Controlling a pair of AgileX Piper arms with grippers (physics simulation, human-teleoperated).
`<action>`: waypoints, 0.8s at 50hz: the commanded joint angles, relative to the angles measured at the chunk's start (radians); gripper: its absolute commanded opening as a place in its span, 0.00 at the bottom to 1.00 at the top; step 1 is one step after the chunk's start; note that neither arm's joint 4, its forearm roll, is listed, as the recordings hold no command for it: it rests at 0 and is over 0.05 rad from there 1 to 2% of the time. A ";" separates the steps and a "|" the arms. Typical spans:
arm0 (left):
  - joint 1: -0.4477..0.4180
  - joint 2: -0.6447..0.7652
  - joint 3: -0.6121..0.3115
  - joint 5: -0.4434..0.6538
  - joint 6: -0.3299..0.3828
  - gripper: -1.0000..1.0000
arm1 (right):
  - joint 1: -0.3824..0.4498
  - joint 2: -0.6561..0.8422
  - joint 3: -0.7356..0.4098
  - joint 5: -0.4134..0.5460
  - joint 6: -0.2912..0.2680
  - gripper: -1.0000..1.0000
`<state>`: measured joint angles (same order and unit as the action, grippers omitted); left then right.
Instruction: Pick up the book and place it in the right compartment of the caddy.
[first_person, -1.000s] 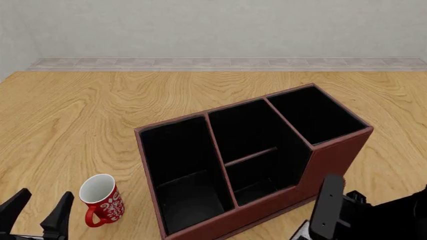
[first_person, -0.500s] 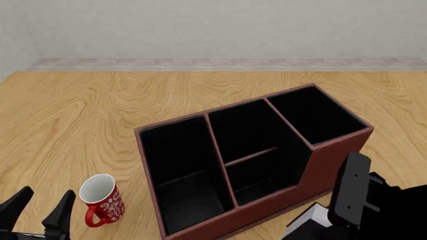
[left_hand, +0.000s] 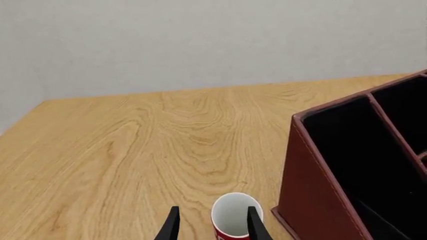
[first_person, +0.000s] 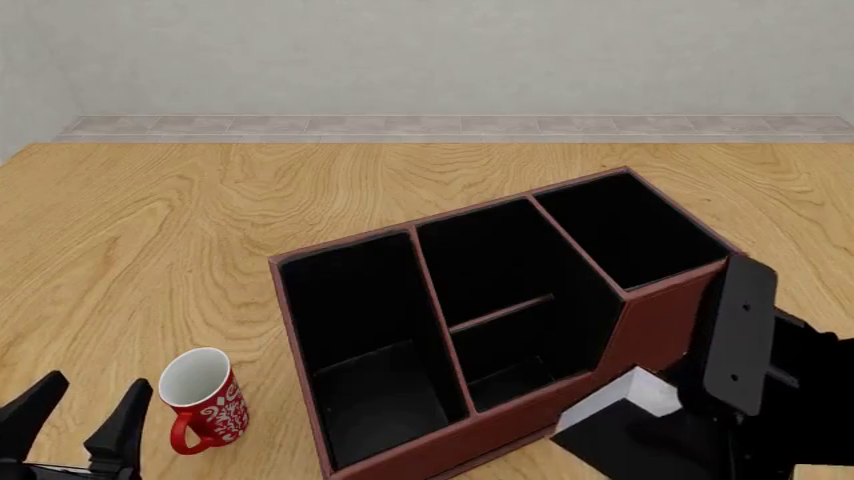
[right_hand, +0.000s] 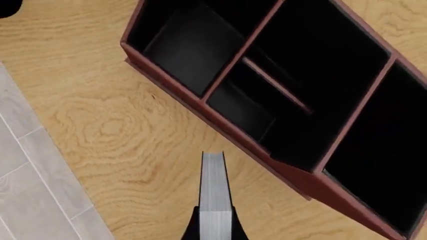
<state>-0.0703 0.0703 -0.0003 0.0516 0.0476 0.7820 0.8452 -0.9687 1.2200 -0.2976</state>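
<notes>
My right gripper (right_hand: 215, 231) is shut on the book (right_hand: 215, 187), whose white page edges run along the fingers in the right wrist view. In the front view the book (first_person: 625, 430) hangs tilted, black cover and white corner showing, just in front of the caddy's (first_person: 441, 440) near right end. The right compartment (first_person: 634, 232) is the raised end section, black inside and open; it also shows in the right wrist view (right_hand: 380, 150). My left gripper (first_person: 78, 425) is open at the front left, and the fingers (left_hand: 172, 226) flank the mug in the left wrist view.
A red mug (first_person: 203, 402) with a white inside stands upright left of the caddy, just ahead of my left gripper; it also shows in the left wrist view (left_hand: 235, 222). The caddy's long left compartment (first_person: 367, 340) and divided middle compartment (first_person: 514, 300) hold nothing.
My right gripper has risen and moved right and forward with the book, so more of the book now shows beside the caddy's raised end. The left arm has barely moved.
</notes>
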 joint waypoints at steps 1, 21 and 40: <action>-0.003 -0.007 0.000 0.005 0.001 1.00 | -0.014 0.009 -0.053 0.000 -0.013 0.00; -0.003 -0.005 -0.005 -0.002 0.000 1.00 | -0.106 0.043 -0.186 0.000 -0.136 0.00; -0.004 -0.001 -0.005 -0.003 -0.001 1.00 | -0.128 0.078 -0.292 0.000 -0.181 0.00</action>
<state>-0.0730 0.0658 -0.0069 0.0509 0.0467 0.6726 0.9090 -1.1974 1.2200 -0.4691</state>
